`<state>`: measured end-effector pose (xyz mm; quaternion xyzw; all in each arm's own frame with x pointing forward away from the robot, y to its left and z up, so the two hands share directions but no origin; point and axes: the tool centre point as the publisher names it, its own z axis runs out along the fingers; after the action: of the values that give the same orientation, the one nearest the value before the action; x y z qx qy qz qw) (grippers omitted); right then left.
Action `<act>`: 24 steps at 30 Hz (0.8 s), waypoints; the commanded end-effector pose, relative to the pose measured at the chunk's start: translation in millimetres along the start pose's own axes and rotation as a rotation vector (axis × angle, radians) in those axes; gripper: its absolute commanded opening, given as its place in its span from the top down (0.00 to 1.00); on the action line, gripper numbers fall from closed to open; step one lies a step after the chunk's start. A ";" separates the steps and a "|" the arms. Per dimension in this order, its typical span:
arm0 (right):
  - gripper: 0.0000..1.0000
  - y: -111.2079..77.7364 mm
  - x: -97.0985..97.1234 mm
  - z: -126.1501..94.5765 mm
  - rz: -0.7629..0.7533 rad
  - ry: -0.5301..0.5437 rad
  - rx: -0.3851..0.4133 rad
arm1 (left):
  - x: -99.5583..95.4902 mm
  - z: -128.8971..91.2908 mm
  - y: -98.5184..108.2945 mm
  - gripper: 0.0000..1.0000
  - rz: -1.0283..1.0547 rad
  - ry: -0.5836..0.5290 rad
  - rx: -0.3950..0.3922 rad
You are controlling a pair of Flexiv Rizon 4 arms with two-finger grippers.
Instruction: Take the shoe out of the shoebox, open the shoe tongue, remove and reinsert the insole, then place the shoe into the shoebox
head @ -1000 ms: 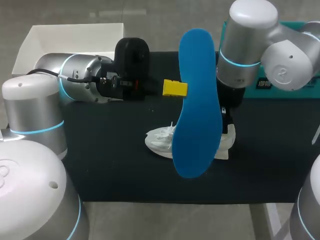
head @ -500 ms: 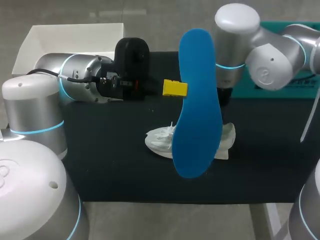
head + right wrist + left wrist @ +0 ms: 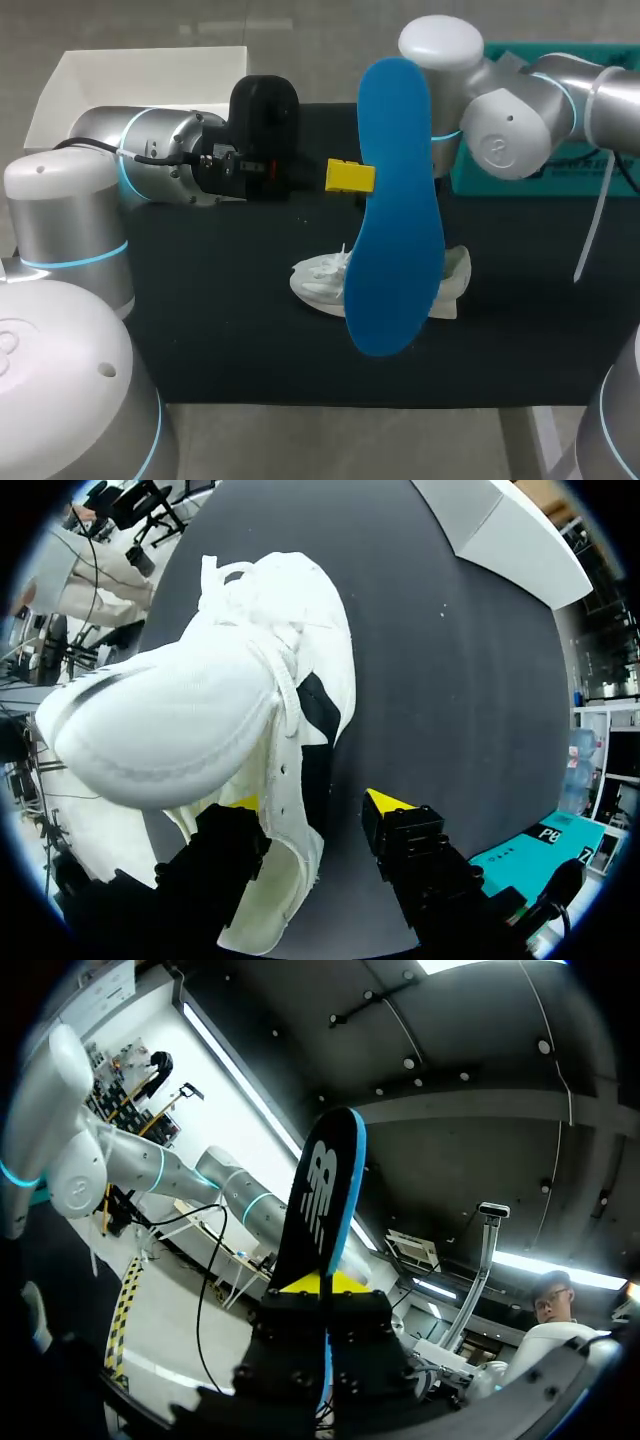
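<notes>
Right arm [image 3: 500, 120] has moved inward and down toward the white shoe. Your right pincer [image 3: 312, 801] gapes empty over the white shoe [image 3: 320, 280], mid-counter [image 3: 220, 300]. Your left pincer [image 3: 322, 1285] stays clamped on the raised blue insole [image 3: 395, 200]. Judged: insole out, reinsertion next.

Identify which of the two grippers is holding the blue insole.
The left gripper: it is shut on the blue insole, holding it upright. The right gripper is open beside the white shoe, holding nothing.

Left pincer [image 3: 322, 1282] clamped, held high — right pincer [image 3: 312, 801] spread, low.
</notes>
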<state>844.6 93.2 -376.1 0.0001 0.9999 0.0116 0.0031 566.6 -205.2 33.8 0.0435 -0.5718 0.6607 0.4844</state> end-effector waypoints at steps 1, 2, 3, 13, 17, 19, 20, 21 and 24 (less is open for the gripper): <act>0.54 1.8 0.4 8.3 -0.003 0.019 0.002 | 0.1 0.5 0.3 1.00 0.000 -0.001 0.001; 0.60 0.2 2.9 8.9 -0.003 0.023 0.001 | 0.1 0.5 0.3 1.00 0.000 -0.001 0.001; 0.65 -0.7 4.0 9.2 -0.004 0.023 0.001 | 0.1 0.5 0.3 1.00 0.000 -0.001 0.001; 1.00 -3.7 8.8 7.8 -0.005 0.035 -0.018 | 0.1 0.5 0.3 1.00 0.000 -0.001 0.001; 1.00 -3.7 8.8 7.8 -0.005 0.035 -0.018 | 0.1 0.5 0.3 1.00 0.000 -0.001 0.001; 1.00 -3.7 8.8 7.8 -0.005 0.035 -0.018 | 0.1 0.5 0.3 1.00 0.000 -0.001 0.001; 1.00 -3.7 8.8 7.8 -0.005 0.035 -0.018 | 0.1 0.5 0.3 1.00 0.000 -0.001 0.001; 1.00 -3.7 8.8 7.8 -0.005 0.035 -0.018 | 0.1 0.5 0.3 1.00 0.000 -0.001 0.001; 1.00 -3.7 8.8 7.8 -0.005 0.035 -0.018 | 0.1 0.5 0.3 1.00 0.000 -0.001 0.001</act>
<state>836.7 90.9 -383.9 -0.0029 0.9997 0.0201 -0.0159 566.6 -205.2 33.8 0.0435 -0.5718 0.6607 0.4844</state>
